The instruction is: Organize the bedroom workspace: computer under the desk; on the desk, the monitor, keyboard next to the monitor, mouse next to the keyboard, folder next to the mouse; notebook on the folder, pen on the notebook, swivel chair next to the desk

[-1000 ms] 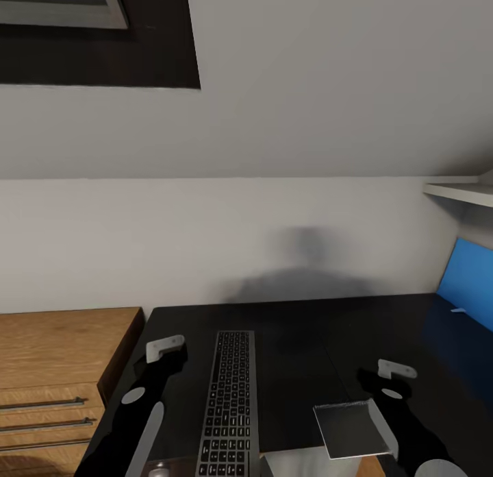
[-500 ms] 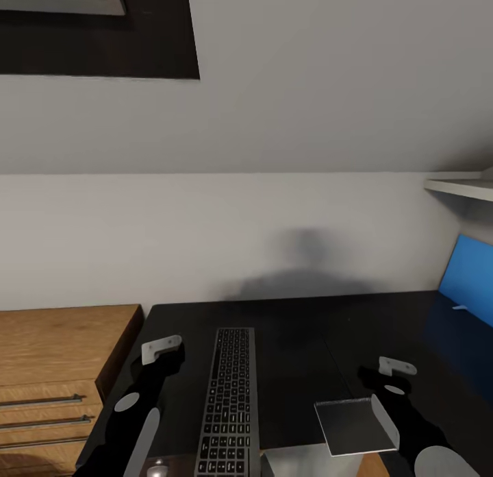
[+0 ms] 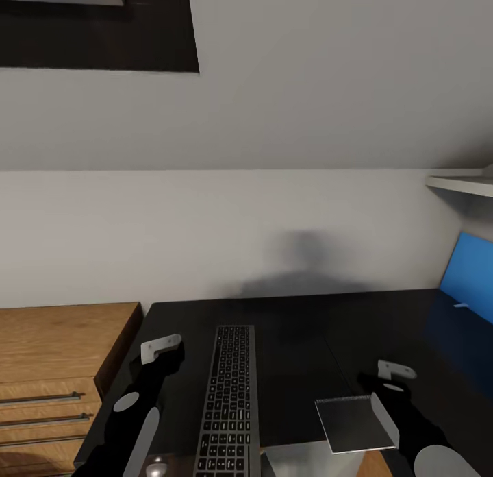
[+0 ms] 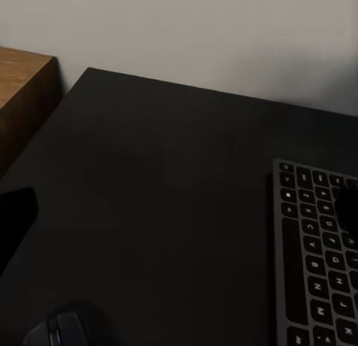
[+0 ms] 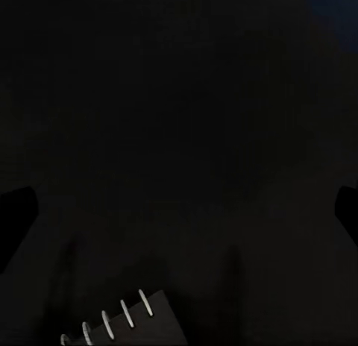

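Head view: keyboard (image 3: 229, 395), mouse (image 4: 63, 331) and notebook (image 3: 349, 425) lying on table (image 3: 294, 340), left pincer (image 3: 161, 347) and right pincer (image 3: 396, 369) wide and empty, folder stack likely not yet built.

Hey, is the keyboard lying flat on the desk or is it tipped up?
Flat. The keyboard lies keys-up on the black desk, running lengthwise away from the robot; the left wrist view shows its rim resting on the desktop.

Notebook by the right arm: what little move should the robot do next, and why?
Probably draw the right gripper back a little, until it is over the notebook. Its jaws stand wide open and empty, aimed at bare desk beyond the notebook, which lies nearer the robot at the desk's front edge and seems to overhang it slightly.
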Controlling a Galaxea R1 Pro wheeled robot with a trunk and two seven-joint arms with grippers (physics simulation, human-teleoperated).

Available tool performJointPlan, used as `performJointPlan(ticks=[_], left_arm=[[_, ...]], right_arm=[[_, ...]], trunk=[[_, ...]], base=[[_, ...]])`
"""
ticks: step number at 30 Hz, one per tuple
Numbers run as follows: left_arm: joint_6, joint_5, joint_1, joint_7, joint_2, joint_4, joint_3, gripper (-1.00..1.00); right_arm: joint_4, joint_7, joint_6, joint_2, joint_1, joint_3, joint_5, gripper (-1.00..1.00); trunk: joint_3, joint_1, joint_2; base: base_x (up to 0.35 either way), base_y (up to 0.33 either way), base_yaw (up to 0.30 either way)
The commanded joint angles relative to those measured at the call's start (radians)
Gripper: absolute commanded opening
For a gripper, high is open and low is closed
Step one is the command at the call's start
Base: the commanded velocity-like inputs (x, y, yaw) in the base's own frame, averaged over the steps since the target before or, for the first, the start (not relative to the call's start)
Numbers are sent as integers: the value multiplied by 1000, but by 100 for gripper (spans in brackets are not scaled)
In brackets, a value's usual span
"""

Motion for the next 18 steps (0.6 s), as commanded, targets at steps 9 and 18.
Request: performJointPlan(ticks=[9,18], left_arm=[[3,10,-1,10,0,-1,-2,100],[3,10,-1,10,0,-1,-2,100]], right_arm=[[-2,-5,34,-1,0,0,-9,100],[-1,-5,45,-2,0,-1,-10,100]], trunk=[[-30,35,-64],[-55,65,-120]], base=[[0,0,0],[0,0,0]])
